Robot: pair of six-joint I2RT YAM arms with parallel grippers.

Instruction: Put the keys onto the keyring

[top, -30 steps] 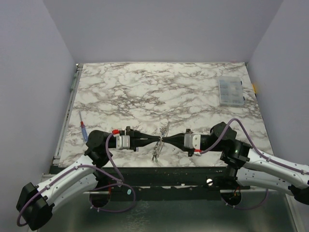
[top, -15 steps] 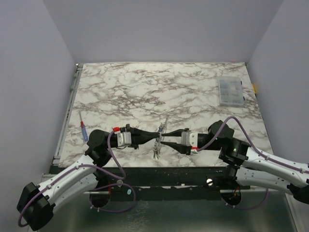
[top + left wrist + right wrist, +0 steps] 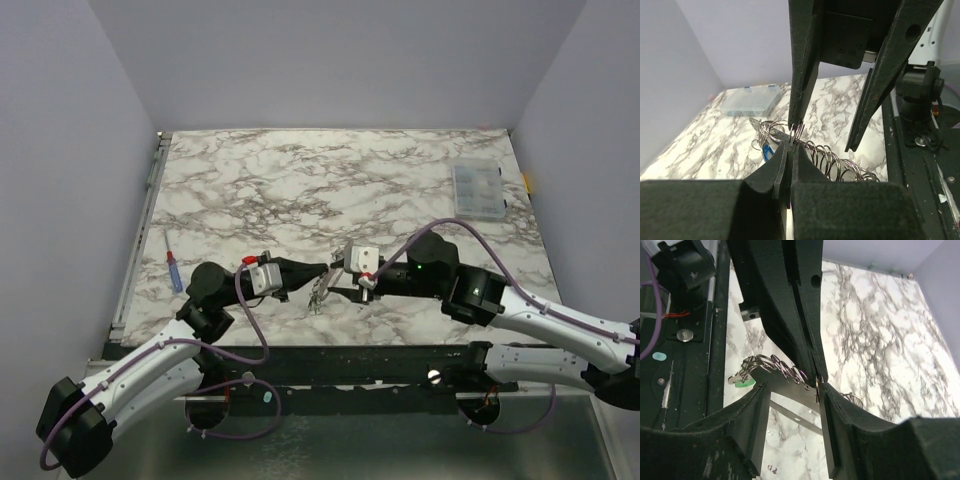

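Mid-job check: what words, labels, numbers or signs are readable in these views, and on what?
None can be read.
The clear compartment box and the screwdriver are too small to show any marks.
The small teal patch near the arm bases is too blurred to read.

One camera sits high behind the arms (image 3: 150, 365), looking down on the whole white-and-grey marble table (image 3: 300, 170). Each wrist camera looks very close along its own fingers (image 3: 765, 175). All three see the thin silvery keyring (image 3: 320, 290).
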